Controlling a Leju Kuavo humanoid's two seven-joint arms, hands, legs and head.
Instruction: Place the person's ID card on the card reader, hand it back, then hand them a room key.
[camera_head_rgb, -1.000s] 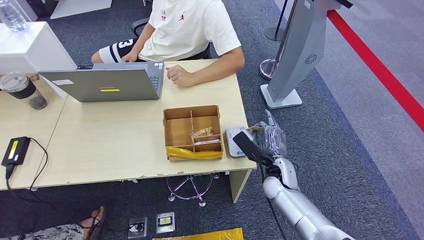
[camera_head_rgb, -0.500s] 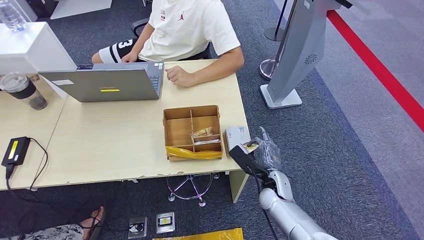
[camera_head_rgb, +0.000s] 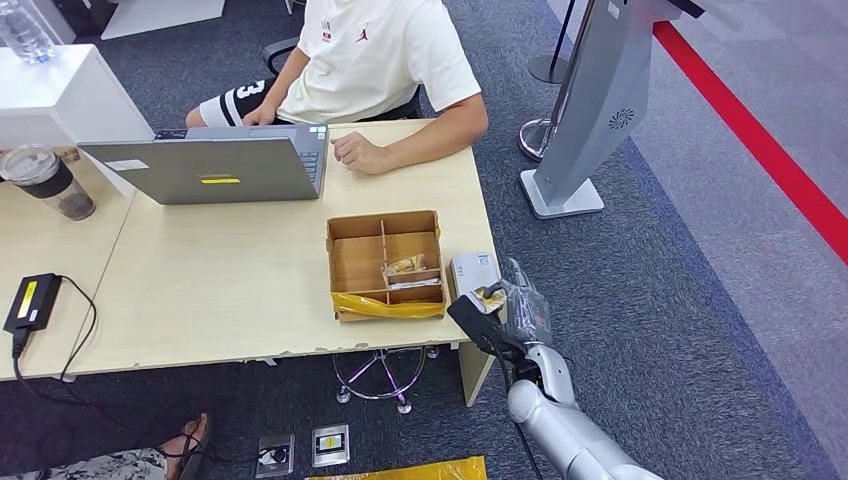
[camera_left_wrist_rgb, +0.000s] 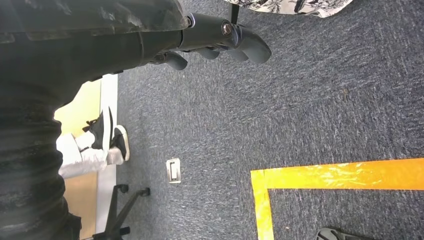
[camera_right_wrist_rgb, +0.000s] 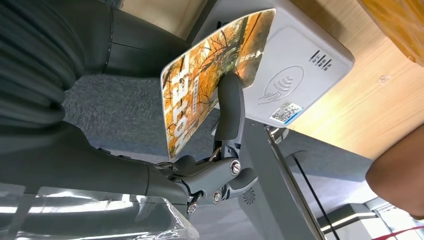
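Our right hand (camera_right_wrist_rgb: 220, 150) pinches the hotel card (camera_right_wrist_rgb: 210, 75) by one end, just over the white card reader (camera_right_wrist_rgb: 295, 70). The card looks thin, stiff and slippery, so we hold its flat sides. Our left hand (camera_left_wrist_rgb: 220, 42) hangs open and holds nothing.

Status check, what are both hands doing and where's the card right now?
Right hand pinches the orange hotel card, its edge over the white card reader. Left hand hangs over carpet, holding nothing. Nothing between card and reader.

Even, bright indoor light falls from overhead, leaving soft shadows under the table (camera_head_rgb: 250, 270). The head view is sharp; both wrist views blur and darken close to the lens.
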